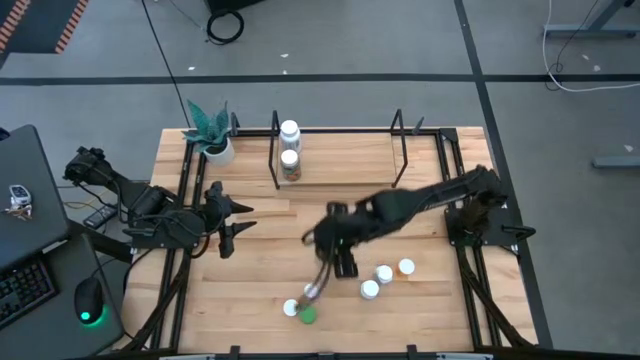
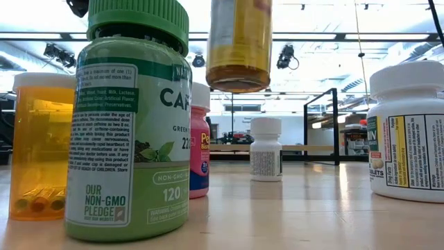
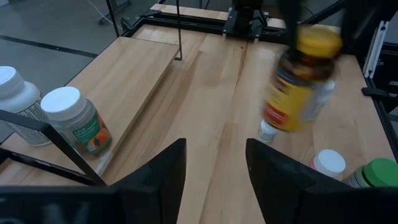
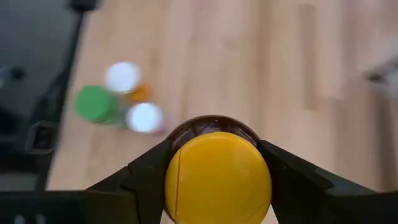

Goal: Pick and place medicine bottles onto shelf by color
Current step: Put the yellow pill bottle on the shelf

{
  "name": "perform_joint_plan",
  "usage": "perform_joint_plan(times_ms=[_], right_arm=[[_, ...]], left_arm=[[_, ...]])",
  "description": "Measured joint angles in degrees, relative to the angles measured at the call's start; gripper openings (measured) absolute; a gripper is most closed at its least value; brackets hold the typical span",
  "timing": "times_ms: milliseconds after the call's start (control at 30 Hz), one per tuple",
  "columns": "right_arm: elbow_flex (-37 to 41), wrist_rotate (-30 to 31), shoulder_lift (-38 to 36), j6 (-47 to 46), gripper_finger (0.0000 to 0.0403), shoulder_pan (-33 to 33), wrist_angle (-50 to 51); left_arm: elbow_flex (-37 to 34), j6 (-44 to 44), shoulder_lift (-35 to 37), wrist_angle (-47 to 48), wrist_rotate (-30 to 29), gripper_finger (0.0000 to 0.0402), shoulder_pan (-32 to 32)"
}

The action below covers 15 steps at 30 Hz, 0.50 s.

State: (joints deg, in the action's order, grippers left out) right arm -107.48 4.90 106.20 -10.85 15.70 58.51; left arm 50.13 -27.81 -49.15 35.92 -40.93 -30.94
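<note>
Item: amber bottle (image 3: 298,81), yellow cap (image 4: 217,177), yellow label. We find it lifted clear of the table (image 1: 260,270), gripped by the right gripper (image 1: 340,250), whose two fingers are closed on it just below the cap. It hangs on the near side of the shelf (image 1: 335,160), between the shelf and the cluster of standing bottles.

Handling, as we judge it: rigid plastic, smooth-walled, somewhat slippery; the largest of the lot, likely the heaviest, contents loose. The hold near the cap leaves a long body below, so we expect swing; the shoulder under the cap is still the sound place to take it.

Already on the shelf: two white-capped bottles (image 1: 289,150) at its plant-side end, near the potted plant (image 1: 212,135).

Still on the table, far from the shelf: green-capped bottle (image 2: 128,118), orange vial (image 2: 38,146), several white-capped ones.

Left gripper (image 1: 228,222): fingers spread, empty, waiting beside the shelf's plant-side end.
</note>
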Motion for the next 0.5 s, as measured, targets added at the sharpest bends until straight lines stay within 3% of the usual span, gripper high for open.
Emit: perform_joint_plan(times_ms=[300, 500], right_arm=[[0.0, 5.8, -5.5, -10.5, 0.0233, -10.9, 9.9], [0.5, 10.9, -5.9, -23.1, 0.0235, -19.2, 17.7]], left_arm=[[0.0, 0.0, 0.0, -0.1, 0.0, 0.0176, 0.0], [0.0, 0.0, 0.0, -0.1, 0.0, 0.0173, 0.0]])
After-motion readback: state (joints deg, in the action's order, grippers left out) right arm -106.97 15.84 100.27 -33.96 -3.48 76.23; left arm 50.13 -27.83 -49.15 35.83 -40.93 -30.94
